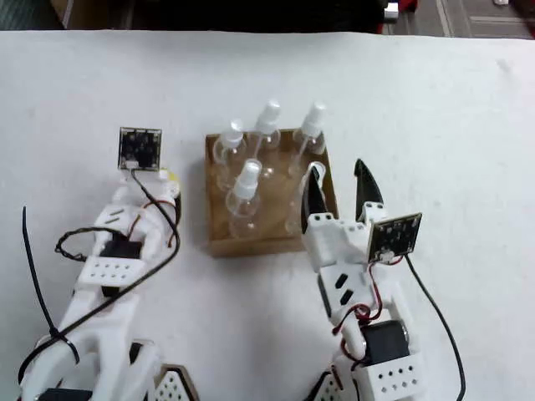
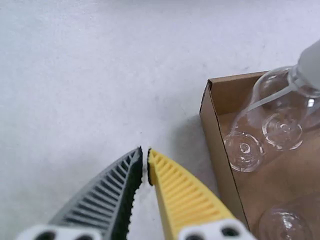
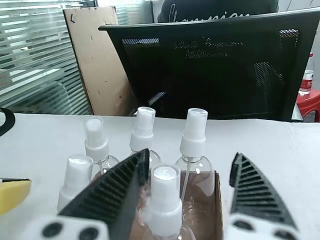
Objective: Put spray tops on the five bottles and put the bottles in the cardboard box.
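Standing wide apart, the right jaws straddle the right wall of the box (image 1: 251,244) near its front corner. One black jaw is over the inside and the other is outside, over bare tabletop (image 1: 451,125). Between them, touching neither, one bottle (image 3: 165,200) stands upright with its spray top (image 3: 165,176) up.

The left jaws, grey and yellow, are all but closed, tips meeting on nothing. They are above bare tabletop just beside the box's left wall.

The other four bottles (image 1: 247,200) are also in the box, long axes vertical and tops on. Three stand in a row along the far wall and one is nearer the front. Which way the nozzles face cannot be told.

Open tabletop lies to the left, to the right and beyond the box. A chair (image 3: 215,65) stands past the far edge.
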### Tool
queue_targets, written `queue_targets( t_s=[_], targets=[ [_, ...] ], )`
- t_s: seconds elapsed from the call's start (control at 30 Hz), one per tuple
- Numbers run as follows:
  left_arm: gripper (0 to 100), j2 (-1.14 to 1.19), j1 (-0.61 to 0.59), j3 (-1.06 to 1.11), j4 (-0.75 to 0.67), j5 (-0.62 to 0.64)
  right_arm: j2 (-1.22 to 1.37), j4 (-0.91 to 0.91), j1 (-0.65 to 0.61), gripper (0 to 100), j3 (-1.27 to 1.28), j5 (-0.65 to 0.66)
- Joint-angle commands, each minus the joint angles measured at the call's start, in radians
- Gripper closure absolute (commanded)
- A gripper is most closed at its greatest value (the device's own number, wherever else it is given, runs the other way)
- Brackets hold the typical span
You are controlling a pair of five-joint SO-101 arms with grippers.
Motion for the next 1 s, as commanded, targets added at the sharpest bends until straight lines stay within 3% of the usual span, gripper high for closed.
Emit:
queue_targets(
  t_s=[0.0,0.13,0.27,0.43,0.53,0.73,0.9,0.97],
  targets=[
    [98,-0.035,0.001,-0.011,-0.023,-0.008,-0.01,0.004,-0.007,76.5,-0.006,0.011],
    [98,-0.036,-0.016,-0.012,-0.023,-0.008,-0.019,0.004,-0.007,76.5,-0.014,0.009],
    [98,-0.036,-0.128,-0.026,-0.021,0.0,-0.021,0.045,0.035,76.5,-0.149,0.012],
    [98,-0.036,-0.159,-0.035,-0.021,0.058,-0.012,0.278,0.174,76.5,-0.408,0.012],
    [98,-0.054,-0.173,-0.109,0.011,0.011,-0.012,0.438,0.213,76.6,-0.528,0.089],
    [98,-0.251,-0.262,-0.531,0.542,-0.044,-0.012,0.737,0.222,77.7,-0.721,0.358],
    [98,-0.406,-0.211,-0.97,0.91,-0.054,-0.015,0.814,0.22,92.6,-0.898,0.379],
    [98,-0.456,-0.168,-1.091,1.011,-0.121,-0.019,0.843,0.217,98.5,-0.953,0.379]
  ],
)
